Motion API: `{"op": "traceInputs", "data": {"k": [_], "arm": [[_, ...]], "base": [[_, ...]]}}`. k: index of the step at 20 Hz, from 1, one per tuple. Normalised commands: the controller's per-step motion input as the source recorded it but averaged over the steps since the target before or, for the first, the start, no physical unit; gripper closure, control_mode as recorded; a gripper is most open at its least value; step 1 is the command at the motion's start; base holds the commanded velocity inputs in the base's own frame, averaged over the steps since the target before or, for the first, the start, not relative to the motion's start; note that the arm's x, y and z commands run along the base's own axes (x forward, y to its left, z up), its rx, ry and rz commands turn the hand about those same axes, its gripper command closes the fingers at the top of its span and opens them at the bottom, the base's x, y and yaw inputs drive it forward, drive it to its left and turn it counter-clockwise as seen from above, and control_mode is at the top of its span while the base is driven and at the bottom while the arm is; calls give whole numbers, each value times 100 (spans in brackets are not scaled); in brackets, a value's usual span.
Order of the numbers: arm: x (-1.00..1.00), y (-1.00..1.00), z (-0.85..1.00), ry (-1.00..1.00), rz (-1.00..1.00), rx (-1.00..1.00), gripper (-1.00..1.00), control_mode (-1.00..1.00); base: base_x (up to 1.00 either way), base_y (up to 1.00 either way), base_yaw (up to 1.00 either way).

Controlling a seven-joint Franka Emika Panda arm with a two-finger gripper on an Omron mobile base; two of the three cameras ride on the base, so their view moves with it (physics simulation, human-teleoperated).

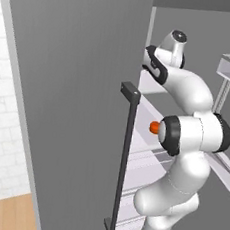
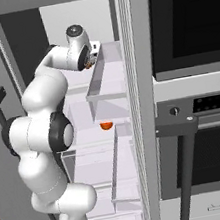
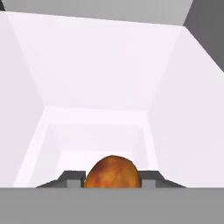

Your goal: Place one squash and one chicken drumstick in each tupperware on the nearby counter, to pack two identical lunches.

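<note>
- A golden-brown chicken drumstick (image 3: 113, 171) sits between the two dark finger tips in the hand view, with its plump end toward the camera; its bone tip is hidden.
- The jaws of the gripper (image 3: 113, 179) are drawn in against both sides of it, so I judge they are gripping the drumstick.
- This happens on an upper shelf (image 2: 105, 62) inside the open fridge, where the arm reaches in; a small brown-orange spot at the hand is visible in the right base view.
- A small round orange-red squash (image 2: 106, 126) lies on a lower shelf, well below the hand. It also shows beside the arm's elbow in the left base view.
- The fridge door (image 1: 72, 107) stands open on the left, and an oven (image 2: 204, 116) is on the right.
- As a judgement: the task is near its beginning. One drumstick is only just taken, and the squash is not yet picked.
- No tupperware or worktop is visible, so I cannot tell whether anything is packed already.
</note>
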Motion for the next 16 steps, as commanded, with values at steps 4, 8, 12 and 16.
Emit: {"op": "traceInputs", "data": {"k": [4, 8, 12, 16], "arm": [[-54, 0, -31, -8, 1, 0, 100, -100], [-34, 0, 8, -1, 0, 0, 100, -100], [-95, 3, 65, 7, 0, 0, 100, -100], [-100, 0, 41, 12, 0, 0, 100, -100]], "base": [[0, 0, 0], [0, 0, 0], [0, 0, 0], [0, 0, 0]]}}
